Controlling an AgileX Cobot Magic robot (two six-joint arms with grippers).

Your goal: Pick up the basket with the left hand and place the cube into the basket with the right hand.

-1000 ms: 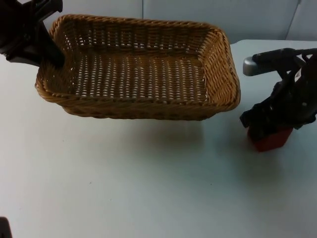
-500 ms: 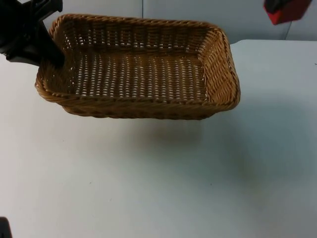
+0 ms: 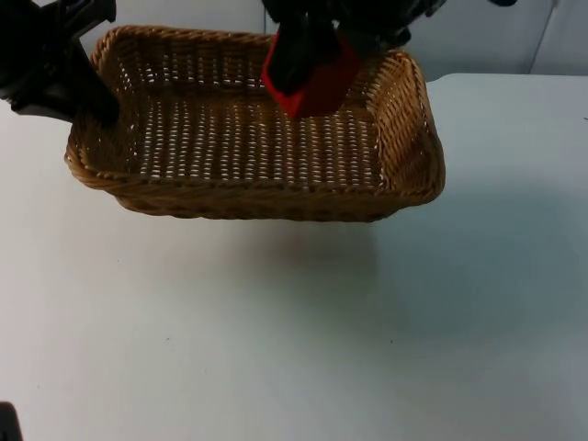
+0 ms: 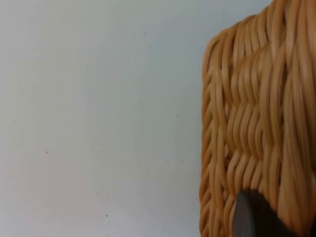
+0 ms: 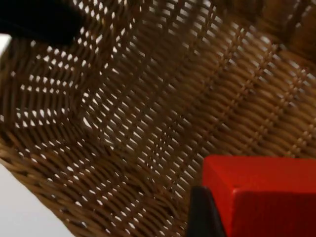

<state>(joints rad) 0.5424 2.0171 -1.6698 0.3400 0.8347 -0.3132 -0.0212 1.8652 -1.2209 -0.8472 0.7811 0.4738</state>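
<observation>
Delivery step now: the right claw [image 3: 310, 78] hangs over the wicker basket [image 3: 257, 138], clamped on the red cube [image 3: 312, 84], woven floor directly beneath it. The left claw [image 3: 87, 96] pinches the basket's left rim, holding it off the counter [image 3: 294, 349]. Next, I reckon: lower a touch, then open the jaws so the cube lands inside.

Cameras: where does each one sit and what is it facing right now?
Top view: fixed, looking down and forward at the basket; left claw on its left rim, right claw holding the cube over it.
Left wrist: faces basket wall and table; fingertip.
Right wrist: faces basket floor, cube; fingertip.
All share the basket.
</observation>
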